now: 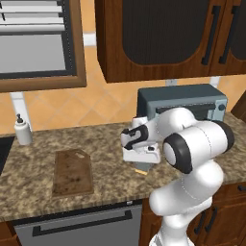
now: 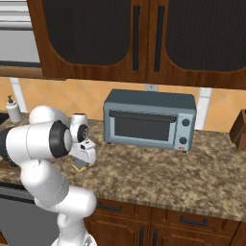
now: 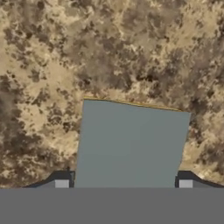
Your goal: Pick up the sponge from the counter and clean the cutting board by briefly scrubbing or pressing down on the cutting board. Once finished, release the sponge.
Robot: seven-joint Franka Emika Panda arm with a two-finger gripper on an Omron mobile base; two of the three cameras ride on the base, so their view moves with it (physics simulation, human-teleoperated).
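Grey-blue sponge flat on granite counter, between the spread jaws

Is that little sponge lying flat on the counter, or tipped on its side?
Flat. In the hand view the sponge shows its grey-blue top face, with the speckled counter around it.
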